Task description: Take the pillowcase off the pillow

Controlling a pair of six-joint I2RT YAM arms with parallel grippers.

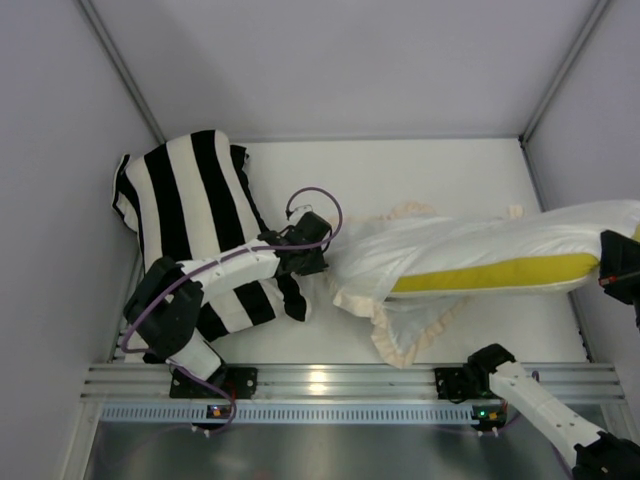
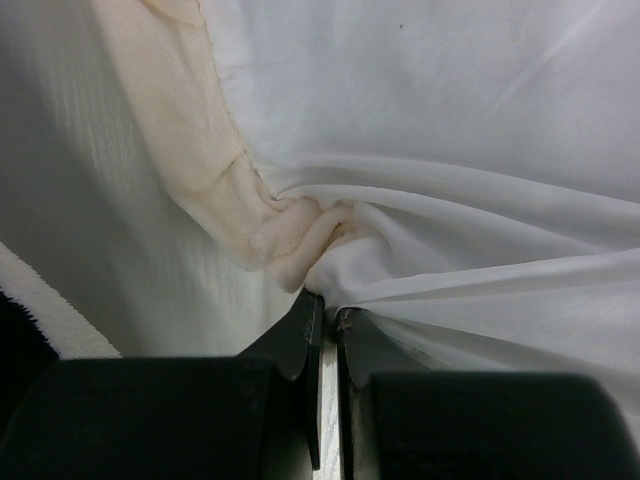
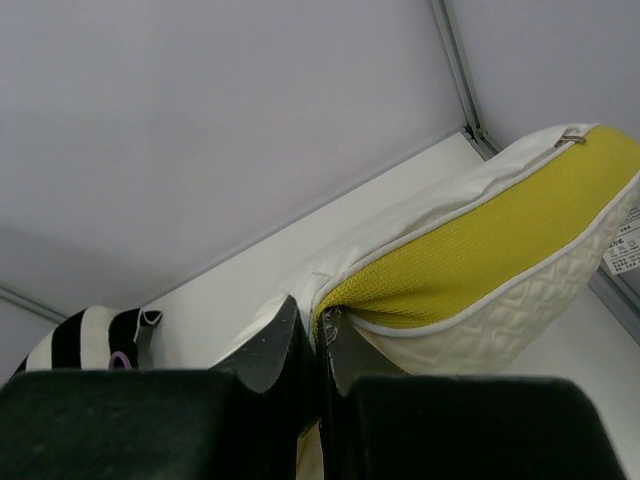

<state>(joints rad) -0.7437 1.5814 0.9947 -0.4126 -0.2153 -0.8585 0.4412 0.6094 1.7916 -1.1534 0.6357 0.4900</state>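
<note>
Left wrist, pillowcase [image 2: 450,150] pinched in left hand [image 2: 330,313]

You have soft, even light from overhead in the top view, with faint shadows beside the striped cushion [image 1: 185,215] and a glare patch on the metal rail [image 1: 318,378]. Both wrist views are bright; the left gripper [image 2: 330,308] and right gripper [image 3: 310,310] sit dark and blurred close up.
</note>
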